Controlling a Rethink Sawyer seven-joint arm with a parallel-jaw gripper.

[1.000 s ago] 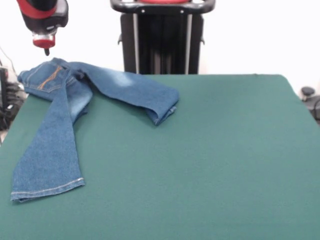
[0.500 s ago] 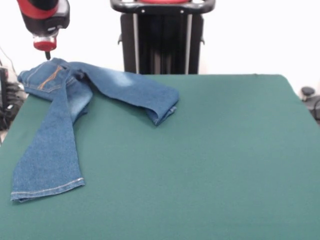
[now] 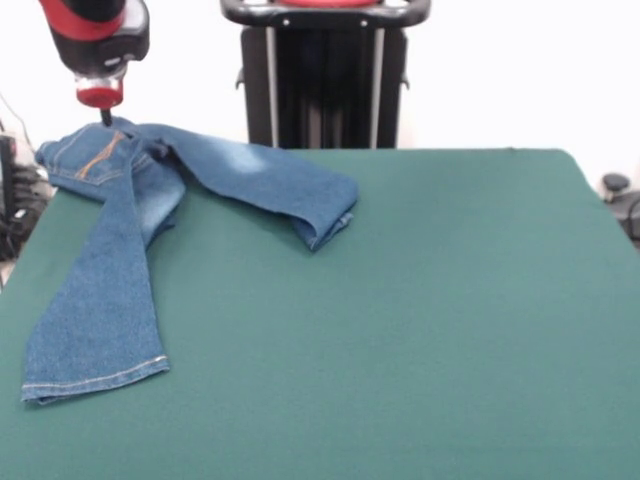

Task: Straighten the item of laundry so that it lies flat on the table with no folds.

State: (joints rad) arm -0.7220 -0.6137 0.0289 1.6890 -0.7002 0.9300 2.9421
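A: Jeans [image 3: 150, 200] are seen at the far left corner of the table [image 3: 420, 300], in the front view. How are they laid?

B: The waist is bunched at the far left edge, where orange stitching is shown. One leg is stretched toward the near left, and its hemmed end is laid flat close to the table's left edge. The other leg is spread to the right and is doubled over at its end, so that a fold is left near the middle of the far side.

A: And the gripper [image 3: 104, 116]?

B: It is held just above the waist, at the top left. A red and black housing is seen, with a thin dark tip below it. Whether the tip is touching the denim cannot be told.

A: Is the state of the jaws shown?

B: It cannot be told; only the one dark tip is seen.

A: What is seen behind the table?

B: A black pedestal [image 3: 325, 75] is seen at the far middle.
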